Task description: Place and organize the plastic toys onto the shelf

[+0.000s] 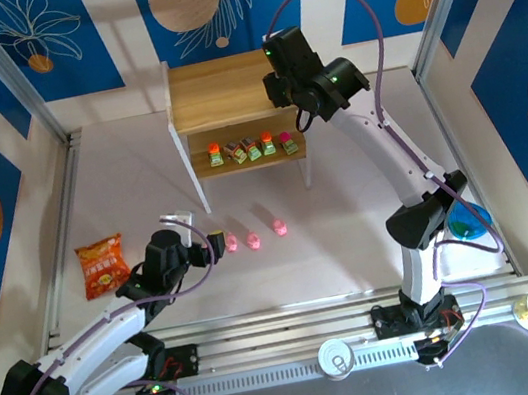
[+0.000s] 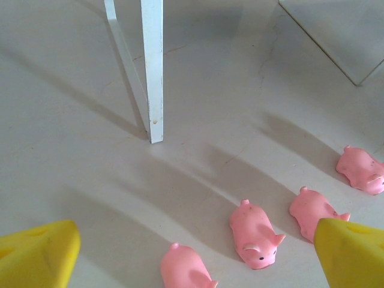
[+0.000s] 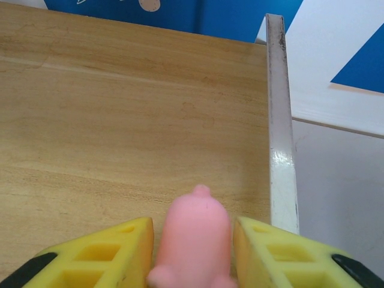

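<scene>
My right gripper (image 3: 193, 255) hovers low over the right end of the shelf's top board (image 3: 120, 120). A pink pig toy (image 3: 197, 237) sits between its yellow fingers with a thin gap on each side, so the jaws are open. Several blocky toys (image 1: 251, 148) stand in a row on the shelf's (image 1: 216, 89) lower board. Several pink pigs (image 2: 255, 233) lie on the table in front of the shelf. My left gripper (image 2: 195, 255) is wide open just above them, nothing between its fingers (image 2: 36, 255).
A white shelf leg (image 2: 153, 72) stands just beyond the pigs. An orange snack bag (image 1: 102, 265) lies at the left of the table. A blue bowl (image 1: 471, 221) sits at the right, behind the right arm.
</scene>
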Tool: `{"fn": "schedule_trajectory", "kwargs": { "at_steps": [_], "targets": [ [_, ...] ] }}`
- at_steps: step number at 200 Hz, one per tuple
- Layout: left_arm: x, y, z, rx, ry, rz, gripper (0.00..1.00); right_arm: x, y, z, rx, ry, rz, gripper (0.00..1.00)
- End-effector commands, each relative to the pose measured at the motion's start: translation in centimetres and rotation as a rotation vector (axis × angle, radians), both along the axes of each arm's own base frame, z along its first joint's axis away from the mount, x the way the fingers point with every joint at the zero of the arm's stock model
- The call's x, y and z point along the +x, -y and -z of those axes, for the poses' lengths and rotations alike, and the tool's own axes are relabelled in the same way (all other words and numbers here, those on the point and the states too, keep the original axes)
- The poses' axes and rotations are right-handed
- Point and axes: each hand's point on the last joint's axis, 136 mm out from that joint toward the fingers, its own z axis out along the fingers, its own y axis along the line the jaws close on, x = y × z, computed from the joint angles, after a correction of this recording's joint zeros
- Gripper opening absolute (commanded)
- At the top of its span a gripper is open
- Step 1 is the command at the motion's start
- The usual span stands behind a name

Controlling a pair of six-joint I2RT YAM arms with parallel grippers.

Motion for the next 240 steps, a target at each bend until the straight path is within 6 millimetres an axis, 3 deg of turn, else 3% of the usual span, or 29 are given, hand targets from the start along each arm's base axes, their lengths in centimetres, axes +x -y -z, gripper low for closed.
{"fn": "schedule_trajectory", "kwargs": {
  "at_steps": [1, 45, 78, 119, 163, 197, 240],
  "targets": [
    [0.2, -0.1, -0.3, -0.001, 0.018, 0.008, 1.00, -0.1, 0.1, -0.2, -0.021, 0.012, 0.000, 0.41],
    [0.2, -0.1, -0.3, 0.001, 0.017, 0.007, 1.00, -0.2, 0.3, -0.9, -0.018, 0.026, 0.003, 0.42],
    [0.2, -0.1, -0.3, 0.000, 0.018, 0.007, 1.00, -0.7, 0.9, -2.9, 0.001, 0.075, 0.008, 0.46],
    [0.2, 0.1, -0.3, -0.004, 0.018, 0.012, 1.00, -2.7, 1.5, -6.3, 0.032, 0.150, -0.006, 0.49],
    [0.2, 0.2, -0.2, -0.005, 0.016, 0.021, 1.00, -4.8, 1.3, -7.7, 0.049, 0.179, -0.034, 0.50],
    [0.1, 0.4, -0.6, -0.015, 0.032, 0.032, 1.00, -7.5, 0.2, -6.8, 0.048, 0.163, -0.072, 0.50],
    [-0.2, 1.5, -1.1, -0.054, 0.050, 0.092, 1.00, -11.8, -1.2, -2.9, 0.080, 0.104, -0.113, 0.49]
  ]
}}
